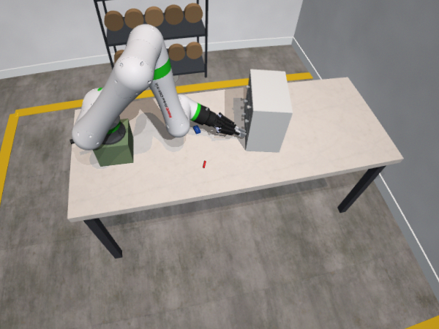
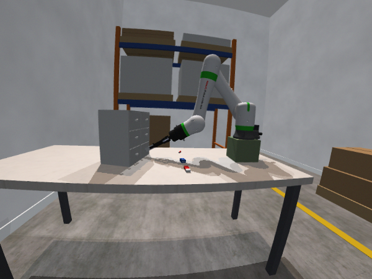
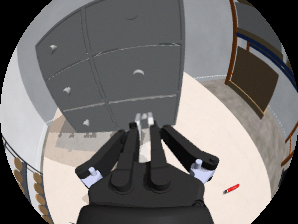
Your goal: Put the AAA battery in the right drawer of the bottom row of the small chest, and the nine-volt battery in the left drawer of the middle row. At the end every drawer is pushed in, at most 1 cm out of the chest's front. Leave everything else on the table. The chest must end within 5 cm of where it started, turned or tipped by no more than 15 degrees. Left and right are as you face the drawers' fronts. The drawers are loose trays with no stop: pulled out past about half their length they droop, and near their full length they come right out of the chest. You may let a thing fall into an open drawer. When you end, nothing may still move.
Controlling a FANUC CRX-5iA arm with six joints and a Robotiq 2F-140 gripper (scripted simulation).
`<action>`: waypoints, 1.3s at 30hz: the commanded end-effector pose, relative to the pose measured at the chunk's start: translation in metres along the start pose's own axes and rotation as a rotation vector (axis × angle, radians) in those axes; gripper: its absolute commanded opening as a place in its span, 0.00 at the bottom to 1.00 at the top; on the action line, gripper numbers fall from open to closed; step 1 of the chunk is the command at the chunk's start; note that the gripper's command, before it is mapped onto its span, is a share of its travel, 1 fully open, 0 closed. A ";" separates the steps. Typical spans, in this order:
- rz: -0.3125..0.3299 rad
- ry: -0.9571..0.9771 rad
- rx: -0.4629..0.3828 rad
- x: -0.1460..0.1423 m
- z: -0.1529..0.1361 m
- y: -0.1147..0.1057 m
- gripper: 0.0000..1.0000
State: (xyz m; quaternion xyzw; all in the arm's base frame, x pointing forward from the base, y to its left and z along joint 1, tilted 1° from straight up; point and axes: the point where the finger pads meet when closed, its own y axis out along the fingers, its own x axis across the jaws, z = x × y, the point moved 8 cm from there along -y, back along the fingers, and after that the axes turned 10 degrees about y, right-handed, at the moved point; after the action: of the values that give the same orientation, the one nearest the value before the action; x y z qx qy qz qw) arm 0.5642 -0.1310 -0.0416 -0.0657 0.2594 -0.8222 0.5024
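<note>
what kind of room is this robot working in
Probably a warehouse or workshop robot cell: yellow floor tape borders the table, a storage rack holds large boxes, and more cardboard boxes are stacked against the wall. A smaller black shelf holds brown rolls.
</note>
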 end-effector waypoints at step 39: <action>0.000 0.000 0.000 0.003 -0.017 -0.031 0.08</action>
State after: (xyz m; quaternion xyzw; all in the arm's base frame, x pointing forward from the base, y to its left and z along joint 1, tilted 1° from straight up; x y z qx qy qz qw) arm 0.5348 -0.1176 -0.0419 -0.0657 0.2594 -0.8222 0.5024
